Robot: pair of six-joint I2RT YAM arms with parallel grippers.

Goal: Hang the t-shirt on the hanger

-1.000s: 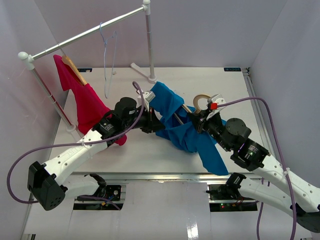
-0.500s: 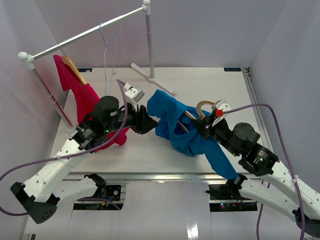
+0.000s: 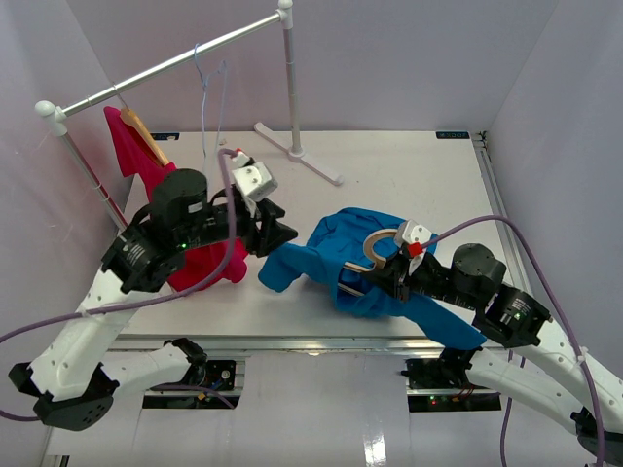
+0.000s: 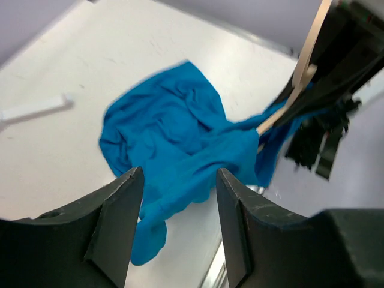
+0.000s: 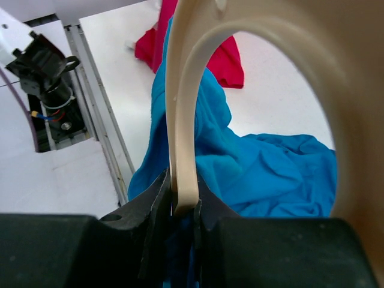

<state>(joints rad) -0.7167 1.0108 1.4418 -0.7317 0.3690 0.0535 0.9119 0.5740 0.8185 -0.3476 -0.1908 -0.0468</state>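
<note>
The blue t-shirt (image 3: pixel 331 255) lies crumpled on the table, partly draped over the wooden hanger (image 3: pixel 375 248). My right gripper (image 3: pixel 391 277) is shut on the hanger's hook (image 5: pixel 186 108), and blue cloth (image 5: pixel 264 174) hangs below and behind it. The hanger's bar runs under the cloth and is mostly hidden. My left gripper (image 3: pixel 282 233) hovers just left of the t-shirt, open, with nothing between its fingers (image 4: pixel 126 204). In the left wrist view the t-shirt (image 4: pixel 174 144) spreads below the jaws and one hanger arm (image 4: pixel 303 66) pokes out at the upper right.
A clothes rack's rail (image 3: pixel 170 66) crosses the back left, with its foot (image 3: pixel 297 151) on the table. A magenta-red shirt (image 3: pixel 161 190) on its own wooden hanger and a thin pale-blue wire hanger (image 3: pixel 206 107) hang from it. Walls close in on both sides.
My left gripper opened, let go of the t-shirt and drew back up and to the left. The right gripper carried the hanger toward the near edge, and the cloth slumped onto the table.
</note>
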